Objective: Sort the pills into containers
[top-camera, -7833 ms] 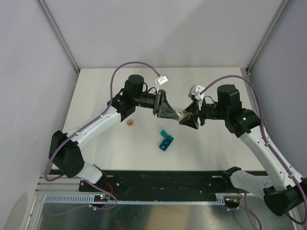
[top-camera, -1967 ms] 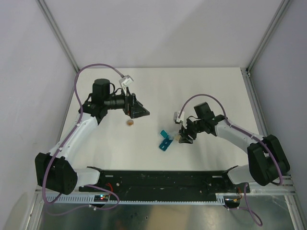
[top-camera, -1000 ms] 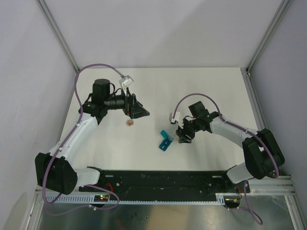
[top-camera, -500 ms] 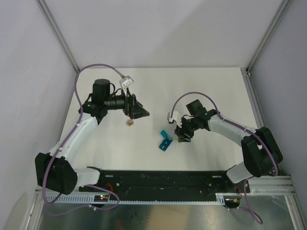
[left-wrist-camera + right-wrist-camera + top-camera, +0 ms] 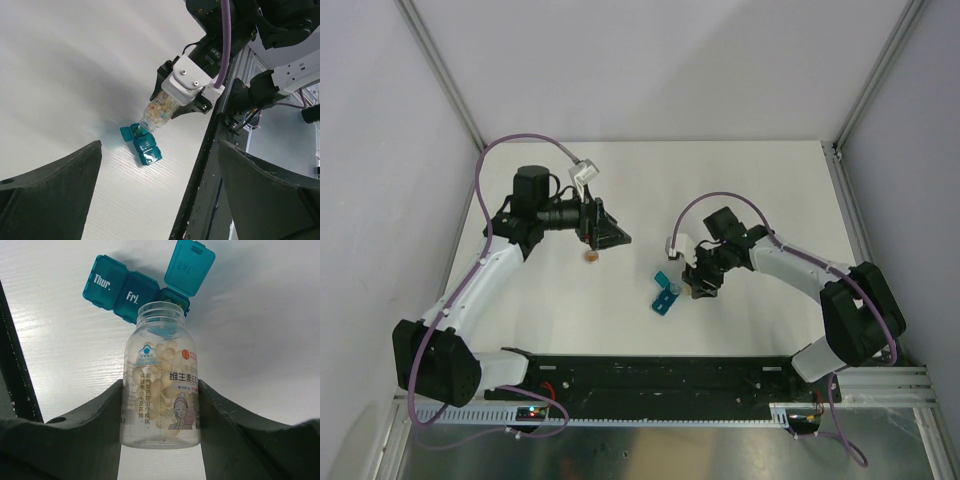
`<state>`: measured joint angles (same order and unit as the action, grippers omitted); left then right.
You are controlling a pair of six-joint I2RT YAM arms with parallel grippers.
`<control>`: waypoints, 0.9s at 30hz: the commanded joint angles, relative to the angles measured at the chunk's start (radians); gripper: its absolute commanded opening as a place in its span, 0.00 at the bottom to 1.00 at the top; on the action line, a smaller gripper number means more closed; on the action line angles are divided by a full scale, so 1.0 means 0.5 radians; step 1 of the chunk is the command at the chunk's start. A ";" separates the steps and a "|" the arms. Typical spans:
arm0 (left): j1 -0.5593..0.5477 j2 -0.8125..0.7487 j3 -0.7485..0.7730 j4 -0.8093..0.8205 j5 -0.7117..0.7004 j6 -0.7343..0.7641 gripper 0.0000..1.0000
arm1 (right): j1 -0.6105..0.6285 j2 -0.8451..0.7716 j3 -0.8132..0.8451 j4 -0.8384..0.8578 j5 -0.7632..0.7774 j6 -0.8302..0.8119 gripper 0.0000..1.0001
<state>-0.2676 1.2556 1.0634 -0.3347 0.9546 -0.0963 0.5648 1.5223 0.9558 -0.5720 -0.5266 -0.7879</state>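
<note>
There is one teal pill strip (image 5: 134, 294) of three compartments, one clear pill bottle (image 5: 170, 390) with pale pills (image 5: 159, 352) too crowded to count, and one small orange object (image 5: 591, 257), perhaps a cap.

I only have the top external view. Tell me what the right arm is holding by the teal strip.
Observer: The right jaws are shut on a clear, uncapped bottle of pale pills.
Operator: Report which lids on the containers are open.
Observer: "Thur." and "Fri." are closed; only the third lid stands open.
Operator: Say where the bottle's mouth points.
Observer: At that open compartment, in the right wrist view.
</note>
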 commanded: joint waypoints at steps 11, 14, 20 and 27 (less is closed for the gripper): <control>0.013 -0.067 -0.003 -0.015 0.029 0.083 1.00 | 0.028 0.022 0.122 -0.059 0.030 -0.044 0.00; 0.014 -0.067 -0.004 -0.019 0.025 0.089 1.00 | 0.029 0.013 0.120 -0.061 0.029 -0.037 0.00; 0.013 -0.065 -0.008 -0.026 0.009 0.102 1.00 | 0.029 -0.013 0.120 -0.060 0.012 -0.018 0.00; 0.014 -0.055 -0.021 -0.032 -0.002 0.122 1.00 | 0.020 -0.046 0.121 -0.042 -0.014 0.012 0.00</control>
<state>-0.2676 1.2491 1.0588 -0.3561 0.9535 -0.0681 0.5732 1.5295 0.9775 -0.6018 -0.5098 -0.7895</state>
